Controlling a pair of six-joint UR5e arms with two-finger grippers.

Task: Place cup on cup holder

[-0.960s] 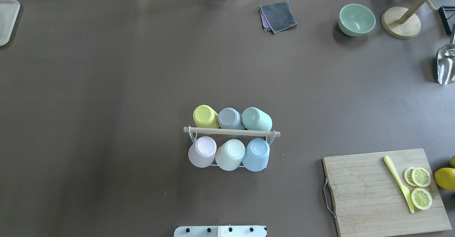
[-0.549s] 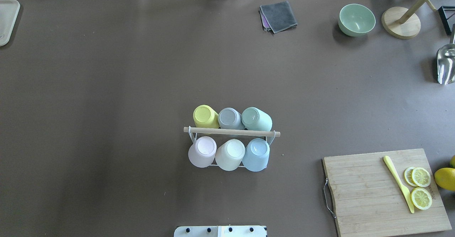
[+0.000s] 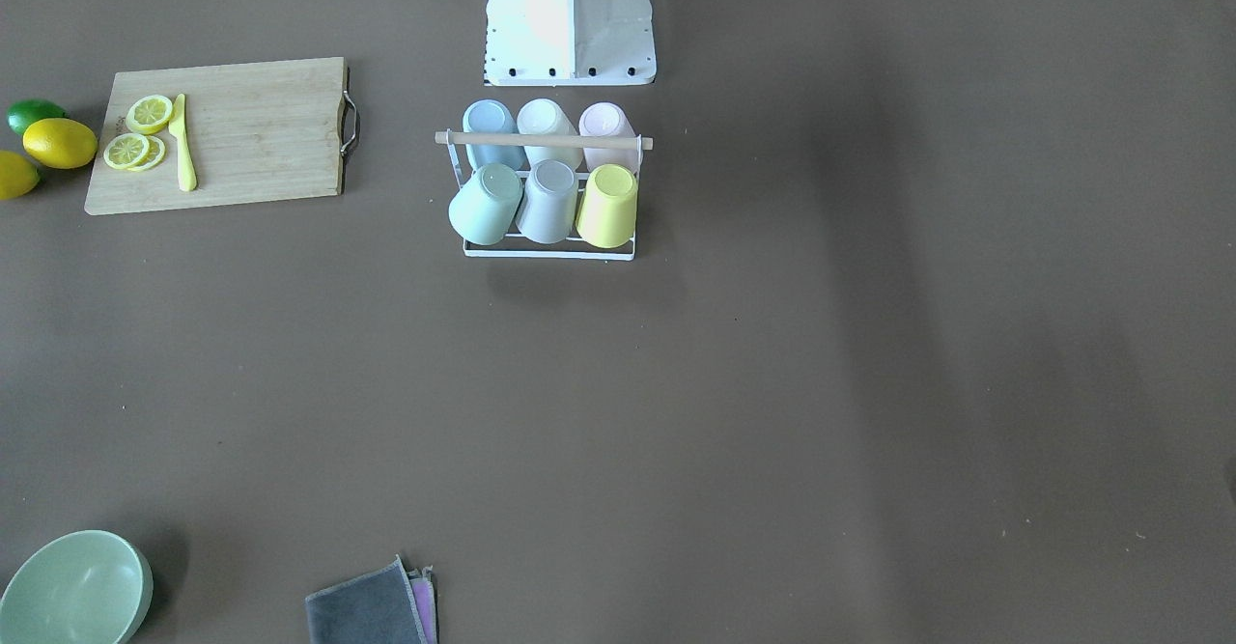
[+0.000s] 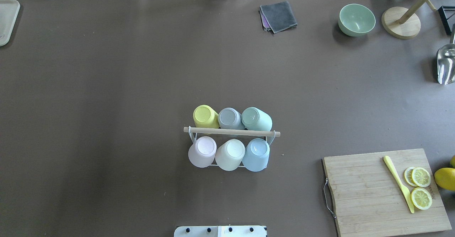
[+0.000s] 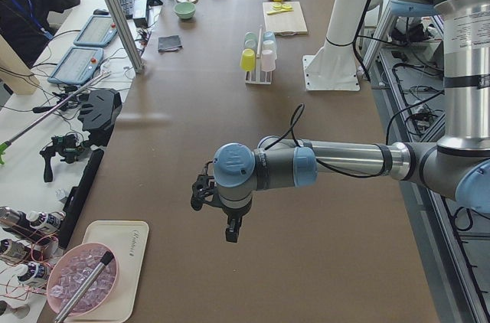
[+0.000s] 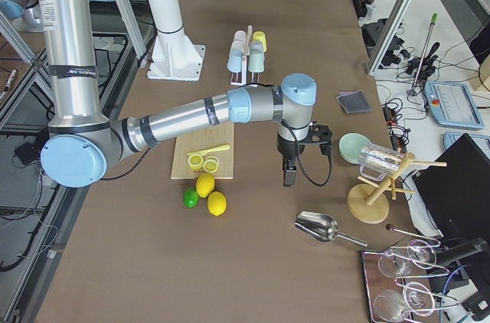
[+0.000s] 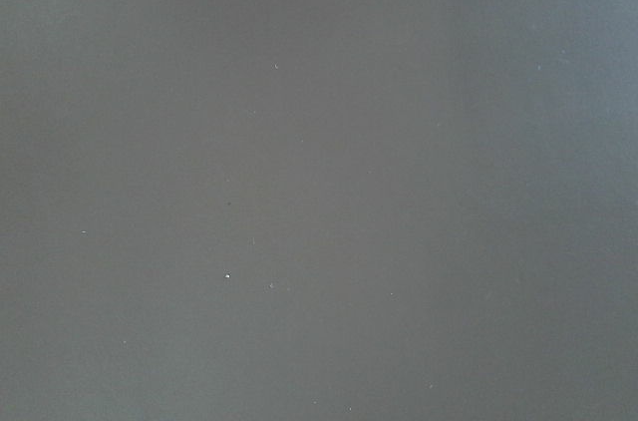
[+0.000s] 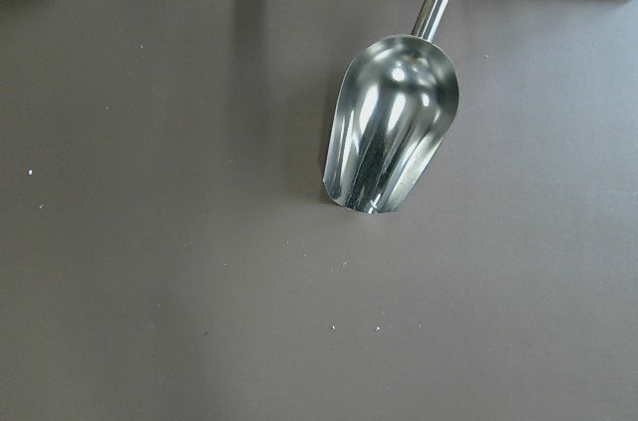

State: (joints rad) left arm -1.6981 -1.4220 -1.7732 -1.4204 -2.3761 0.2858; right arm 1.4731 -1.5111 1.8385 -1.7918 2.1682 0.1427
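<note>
While you watch the overhead view, nothing shifts. Across the last second the cup holder has sat dead still at mid-table, and no arm has come into that view.

Six cups ride on it upside down. The yellow cup, grey cup and mint cup fill the far row. The pink cup, cream cup and blue cup fill the near row, with the wooden rod between the two rows. Every coloured cup I can find is on the rack, so I'd call the placing done.

Taking the holder as the dial centre, with 12 pointing away from the robot:

- **Left gripper**: it hangs over bare table far out at about 9 o'clock.
- **Right gripper**: it hangs far out at about 3 o'clock, its camera looking down on the metal scoop.

Only side views show them, so you can't tell whether either is wide or narrow, but both are holding nothing.

Around the holder you've got the cutting board with its knife at 4 o'clock. The green bowl sits between 1 and 2, and the grey cloth lies toward 1. All are well apart from the holder, and I see nothing in the way.
</note>
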